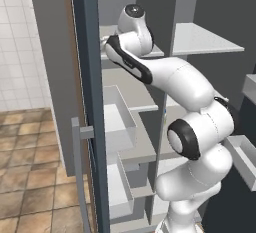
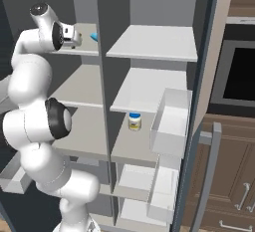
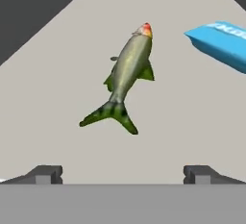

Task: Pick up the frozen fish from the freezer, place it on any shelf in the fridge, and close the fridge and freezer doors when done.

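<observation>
The frozen fish lies flat on an upper shelf of the freezer, tail toward the hand, with a blue packet just beside its head — likely why the approach comes in from the tail end. The arm bends up and reaches into that shelf, the gripper angled down from above toward the fish — its jaws spread wide, holding nothing, short of the tail.

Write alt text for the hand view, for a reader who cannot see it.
A small green-yellow frozen fish lies on a grey freezer shelf, tail fin toward the camera, ahead of the gripper whose jaws stand wide open and empty. A blue packet lies to its upper right, apart from it.
</observation>
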You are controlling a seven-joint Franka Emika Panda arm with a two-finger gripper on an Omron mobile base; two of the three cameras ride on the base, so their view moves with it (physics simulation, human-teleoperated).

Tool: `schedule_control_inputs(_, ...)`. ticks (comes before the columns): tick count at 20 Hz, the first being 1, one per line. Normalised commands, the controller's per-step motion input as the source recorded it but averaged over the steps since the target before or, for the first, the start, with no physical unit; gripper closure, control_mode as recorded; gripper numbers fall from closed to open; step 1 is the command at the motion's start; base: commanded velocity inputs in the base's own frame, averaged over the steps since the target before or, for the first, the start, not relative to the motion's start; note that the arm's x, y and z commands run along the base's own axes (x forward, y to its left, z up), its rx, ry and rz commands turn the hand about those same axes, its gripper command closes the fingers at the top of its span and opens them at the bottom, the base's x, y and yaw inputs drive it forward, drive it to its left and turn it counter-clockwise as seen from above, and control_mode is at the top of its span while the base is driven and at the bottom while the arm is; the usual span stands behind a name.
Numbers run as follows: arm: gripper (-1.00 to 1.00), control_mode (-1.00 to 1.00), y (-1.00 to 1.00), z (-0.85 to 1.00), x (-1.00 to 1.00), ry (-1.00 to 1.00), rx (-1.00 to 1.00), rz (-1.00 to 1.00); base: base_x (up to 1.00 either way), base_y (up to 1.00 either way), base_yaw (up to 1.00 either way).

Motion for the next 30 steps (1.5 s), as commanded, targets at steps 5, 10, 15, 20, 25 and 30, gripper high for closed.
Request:
schedule_control_inputs(5,-1.00,-1.00,0.07,-0.10,0.36,0.00,0.00,-0.01,0.00,0.00,0.00)
schedule_control_inputs(10,-1.00,-1.00,0.26,0.00,0.29,0.00,0.00,-0.04,0.00,0.00,0.00)
schedule_control_inputs(15,-1.00,-1.00,0.17,-0.03,0.32,0.00,0.00,-0.02,0.00,0.00,0.00)
schedule_control_inputs(20,-1.00,-1.00,0.00,-0.15,0.30,0.00,0.00,-0.02,0.00,0.00,0.00)
schedule_control_inputs(25,-1.00,-1.00,0.00,-0.13,0.38,0.00,0.00,-0.03,0.00,0.00,0.00)
schedule_control_inputs(30,-1.00,-1.00,0.00,-0.21,0.36,0.00,0.00,-0.03,0.00,0.00,0.00)
